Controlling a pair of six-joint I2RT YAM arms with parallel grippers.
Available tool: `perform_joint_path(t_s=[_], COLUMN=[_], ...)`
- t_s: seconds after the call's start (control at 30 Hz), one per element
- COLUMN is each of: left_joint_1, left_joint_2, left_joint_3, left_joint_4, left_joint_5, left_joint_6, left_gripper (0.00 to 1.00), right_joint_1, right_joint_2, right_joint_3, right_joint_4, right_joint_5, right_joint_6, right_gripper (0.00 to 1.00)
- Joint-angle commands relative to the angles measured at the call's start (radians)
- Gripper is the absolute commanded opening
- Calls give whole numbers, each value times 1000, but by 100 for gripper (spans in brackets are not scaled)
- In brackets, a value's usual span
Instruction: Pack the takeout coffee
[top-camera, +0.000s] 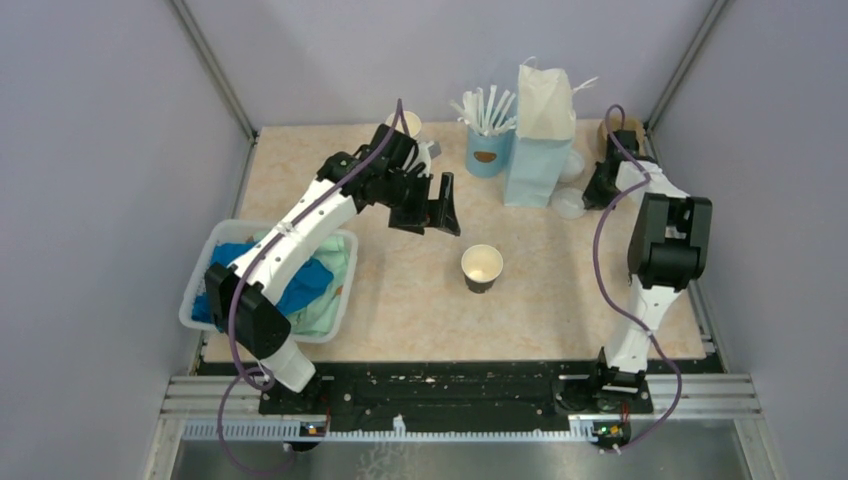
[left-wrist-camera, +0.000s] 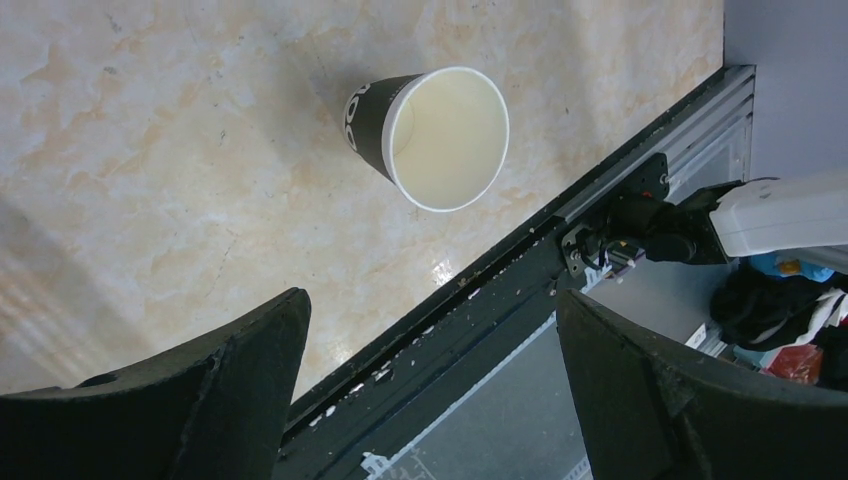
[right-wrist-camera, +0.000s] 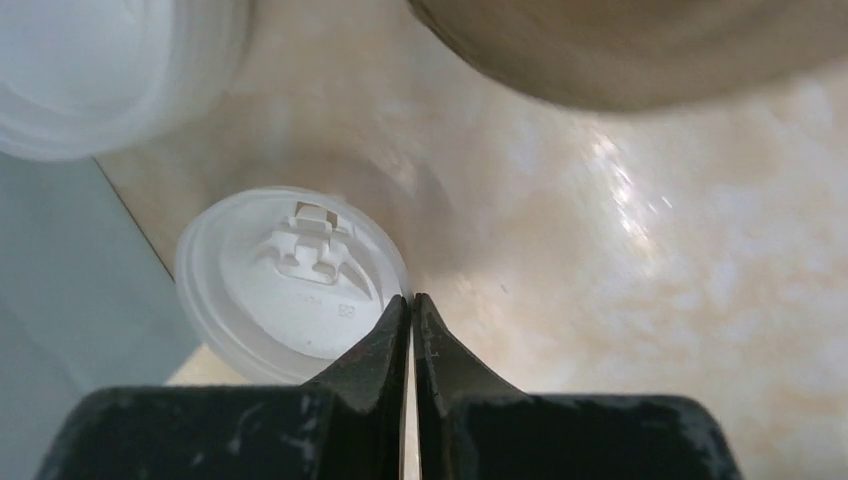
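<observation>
No lidded takeout coffee is in view. A lidless cream-and-black paper cup (top-camera: 482, 267) (left-wrist-camera: 430, 135) stands mid-table. My left gripper (top-camera: 435, 215) (left-wrist-camera: 430, 300) hangs open just behind and left of it, with nothing between the fingers. At the back right a white plastic lid (top-camera: 568, 203) (right-wrist-camera: 290, 290) is held tilted by its rim in my right gripper. My right gripper (top-camera: 592, 196) (right-wrist-camera: 411, 298) is shut, its tips at the lid's right rim.
A light blue paper bag (top-camera: 540, 140) stands at the back, with a light blue cup of white sticks (top-camera: 488, 150) on its left. A second lid (top-camera: 572, 165) (right-wrist-camera: 100, 70) and a brown object (top-camera: 610, 130) lie near the right gripper. A bin of cloths (top-camera: 200, 290) sits at the left.
</observation>
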Motion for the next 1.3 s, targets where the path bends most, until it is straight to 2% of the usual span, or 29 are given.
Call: perform_joint_path(t_s=[0.0,0.13,0.23,0.33,0.4,0.5,0.6,0.73,0.97,1.03,1.17,1.27], left_joint_1=[1,0,-18,-58,-101,-181,-238,-288,-305,-305,-305,-305], left_joint_2=[15,-2,-24,-5,27,68,99,121,125,130,145,143], left_joint_3=[74,26,-22,20,98,223,297,309,305,302,283,270], left_joint_4=[31,138,240,233,159,45,-45,-107,-156,-160,-147,-121], left_joint_5=[44,128,168,122,46,-107,-239,-328,-451,-445,-408,-362], left_joint_6=[-9,-109,-198,-242,-237,-210,-184,-157,-132,-125,-126,-134], left_gripper=[98,99,98,93,89,86,84,72,53,51,39,38], right_joint_1=[1,17,72,225,362,562,748,878,940,940,941,940], right_joint_2=[-246,-582,-785,-932,-982,-993,-972,-914,-849,-847,-843,-839], right_joint_3=[-18,-213,-283,-272,-245,-194,-146,-99,-50,-45,-41,-32], right_joint_4=[-221,-289,-371,-476,-548,-647,-677,-673,-649,-643,-634,-633], right_joint_5=[161,178,137,152,187,238,284,319,325,320,318,314], right_joint_6=[71,73,45,61,104,208,307,376,383,377,373,369], right_gripper=[0,0,0,0,0,0,0,0,0,0,0,0])
